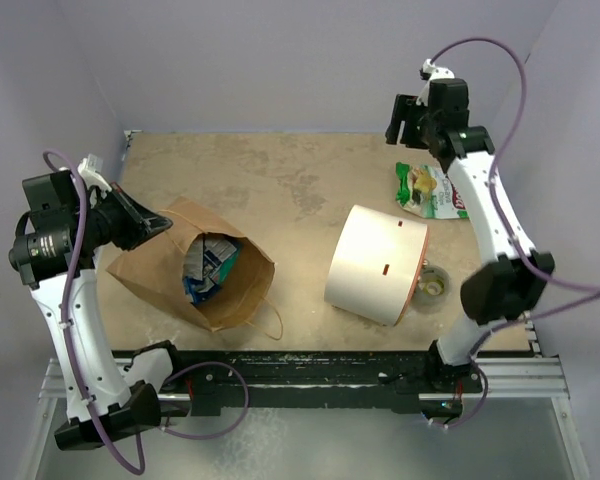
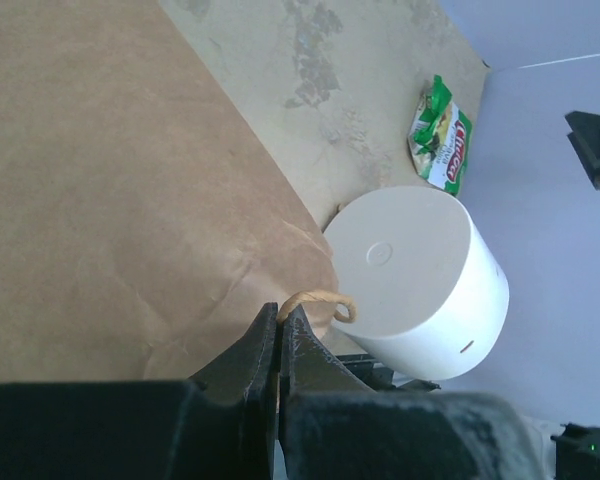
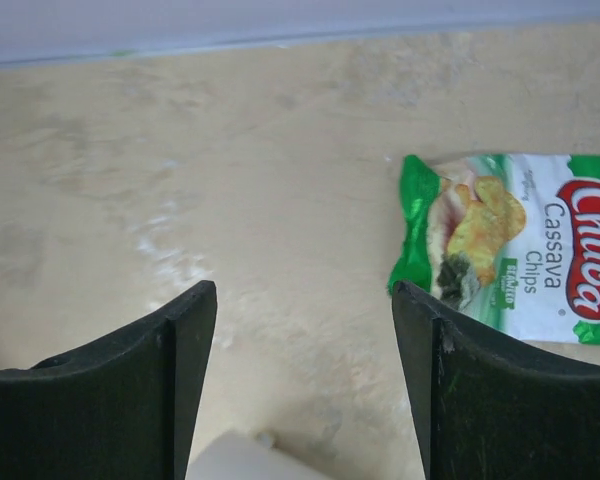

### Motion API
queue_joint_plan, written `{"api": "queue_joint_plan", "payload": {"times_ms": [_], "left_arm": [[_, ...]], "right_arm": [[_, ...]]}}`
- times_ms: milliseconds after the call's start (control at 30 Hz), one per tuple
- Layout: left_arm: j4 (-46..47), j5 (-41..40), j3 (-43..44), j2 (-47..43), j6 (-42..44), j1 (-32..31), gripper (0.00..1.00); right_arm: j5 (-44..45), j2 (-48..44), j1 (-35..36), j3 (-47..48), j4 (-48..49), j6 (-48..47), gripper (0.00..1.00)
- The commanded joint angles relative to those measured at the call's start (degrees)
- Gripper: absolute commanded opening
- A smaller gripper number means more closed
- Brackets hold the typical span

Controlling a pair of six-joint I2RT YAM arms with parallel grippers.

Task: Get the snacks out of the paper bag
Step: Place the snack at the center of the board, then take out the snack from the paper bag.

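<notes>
**One packet out, more in the bag**

The paper bag lies on its side at the left of the bench. Its long axis runs from far-left to near-right, and its mouth gapes toward the near-right. A twisted handle trails from the mouth onto the bench. Inside the mouth a blue packet shows, crumpled and lying lengthwise along the bag; whether more sit under it cannot be told.

The left gripper is at the bag's far-left edge. Its jaws are pressed together, seemingly on the bag's other handle. The right gripper hovers over the far-right corner with its jaws spread wide and nothing between them.

A green packet lies flat on the bench beyond the white cylinder, well apart from the bag. In the right wrist view its long axis runs across the frame.

The packets are likely light, soft and slippery foil, puffed with air and holding brittle chips. A gentle pinch on a crimped end seam would probably hold better than squeezing the middle. The bag is thin, creased paper that will likely buckle and slide, so it needs holding down while a packet is drawn out along its long axis, through the mouth.
</notes>
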Motion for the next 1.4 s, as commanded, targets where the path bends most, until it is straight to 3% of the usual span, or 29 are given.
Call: {"api": "queue_joint_plan", "payload": {"times_ms": [0,133,267,400,500,767,900,1200,1367], "left_arm": [[3.6,2.7,0.2,-3.1,-1.5,-0.1,0.00],[4.0,3.8,-1.2,-4.8,-2.6,-0.1,0.00],[4.7,4.2,-1.4,-5.7,-3.1,-0.2,0.00],[5.3,5.0,-1.2,-5.8,-3.8,-0.1,0.00],[5.1,5.5,-1.0,-5.7,-4.0,-0.1,0.00],[3.8,5.7,-0.2,-5.5,-3.5,-0.1,0.00],[3.7,5.8,-0.3,-5.4,-3.6,-0.1,0.00],[4.1,7.3,-2.1,-5.4,-4.7,-0.1,0.00],[2.3,7.6,-1.3,-4.5,-2.5,-0.1,0.00]], "right_arm": [[-6.4,-13.8,6.7,-6.4,3.3,-4.1,0.73],[-8.8,-21.3,16.6,-10.4,7.4,-8.6,0.72],[-21.9,-30.1,25.3,-22.0,18.6,-14.4,0.69],[-31.7,-38.1,37.7,-35.9,31.0,-27.5,0.66],[-35.9,-40.2,45.3,-42.1,34.2,-40.1,0.64],[-30.5,-27.9,58.1,-44.3,39.5,-60.1,0.64],[-28.6,-20.6,58.6,-44.6,47.4,-63.0,0.64],[-19.6,-6.4,58.3,-42.7,53.0,-74.4,0.65],[-16.0,0.4,58.3,-38.6,55.3,-75.6,0.66]]}}
